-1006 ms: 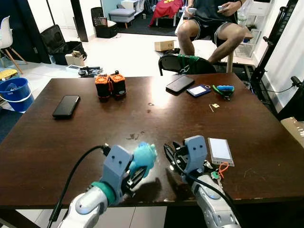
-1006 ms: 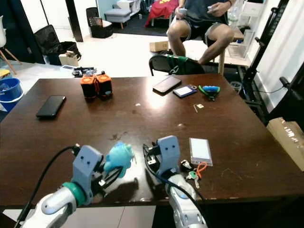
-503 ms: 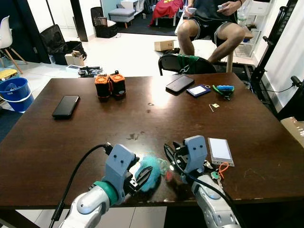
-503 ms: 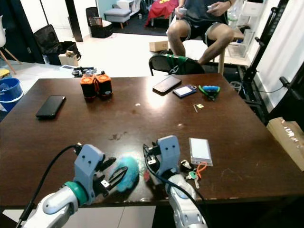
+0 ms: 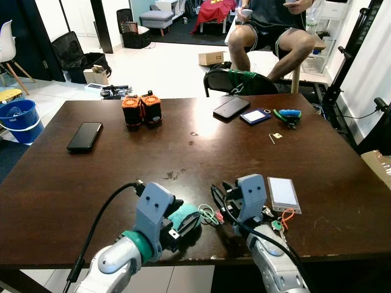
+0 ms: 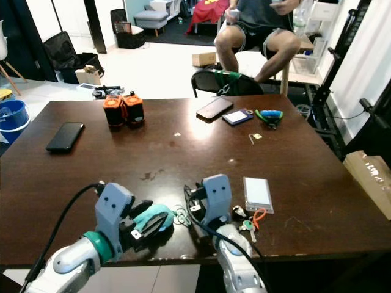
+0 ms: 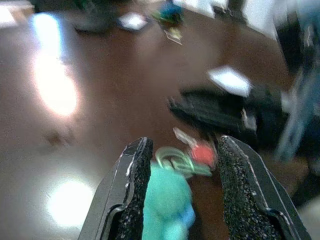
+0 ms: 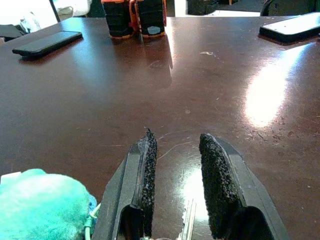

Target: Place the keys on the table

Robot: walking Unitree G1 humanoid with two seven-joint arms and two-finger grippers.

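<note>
While my left claw (image 5: 183,223) hangs open over the teal plush keys (image 5: 194,215) on the bench (image 5: 122,165), their rings point toward my right claw (image 8: 176,175), also parted. Another key bunch (image 5: 280,221) lies beside a white card (image 5: 283,192).

We see the keys (image 5: 208,215) lying flat on the dark brown bench (image 5: 183,146) near its front edge: a green ring with a small red piece, joined to a fuzzy teal plush charm (image 5: 182,215). The plush rests on the bench top, the ring just beside it.
</note>
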